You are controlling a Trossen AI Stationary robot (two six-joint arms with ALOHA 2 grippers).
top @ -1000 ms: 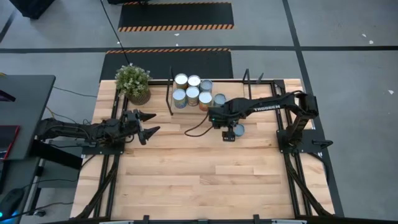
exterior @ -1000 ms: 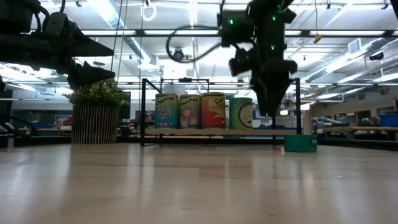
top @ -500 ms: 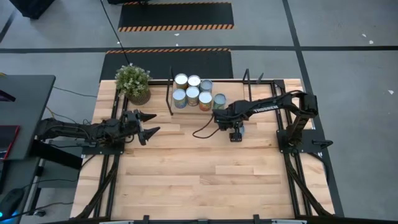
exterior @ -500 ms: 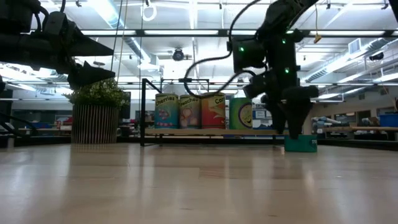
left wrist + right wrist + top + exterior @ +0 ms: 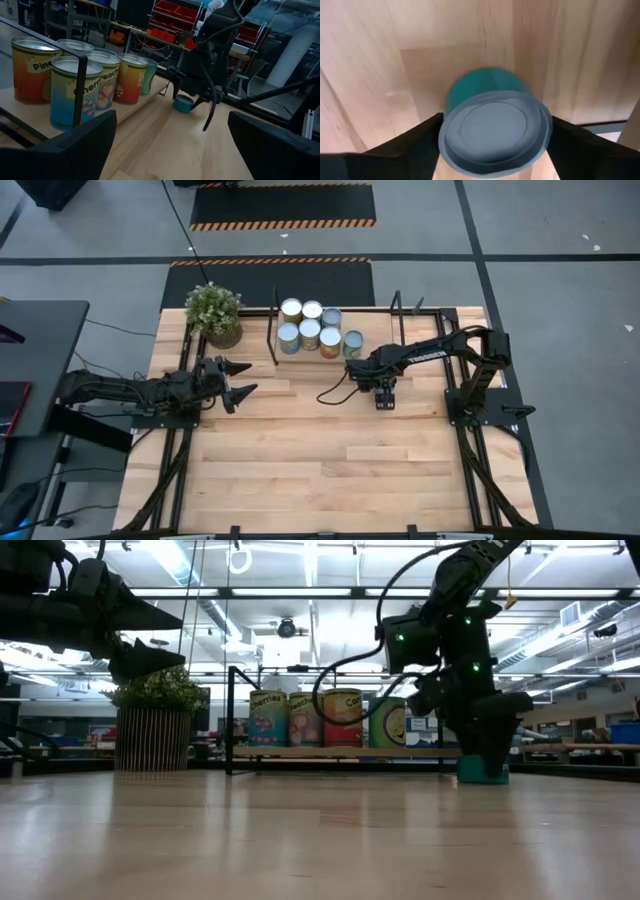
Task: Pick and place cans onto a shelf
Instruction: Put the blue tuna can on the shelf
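Observation:
A short teal can point(image 5: 495, 130) with a grey top stands upright on the table point(image 5: 320, 460), right of the shelf; it also shows in the low view point(image 5: 480, 773) and the left wrist view point(image 5: 183, 103). My right gripper point(image 5: 385, 396) is open, pointing down over it, one finger on each side. Several taller cans point(image 5: 310, 328) stand upright on the light wood shelf board point(image 5: 340, 752) between black uprights. My left gripper point(image 5: 240, 378) is open and empty, above the table's left part. My right gripper comes at the teal can from above, pointing down. Its fingers point(image 5: 400, 145) stand close along two opposite sides of the can's rim point(image 5: 442, 135). I cannot tell whether they touch it. The can stands upright on the table.
A potted green plant point(image 5: 214, 312) stands at the far left, next to the shelf's left upright point(image 5: 275, 330). The right arm's base point(image 5: 480, 395) stands at the table's right edge. Bare tabletop point(image 5: 330, 470) lies on the near side.
My right gripper has gone toward the table's right edge and down, from in front of the shelf's right end to over the teal can, its fingers now low around it. The can has stayed in place.

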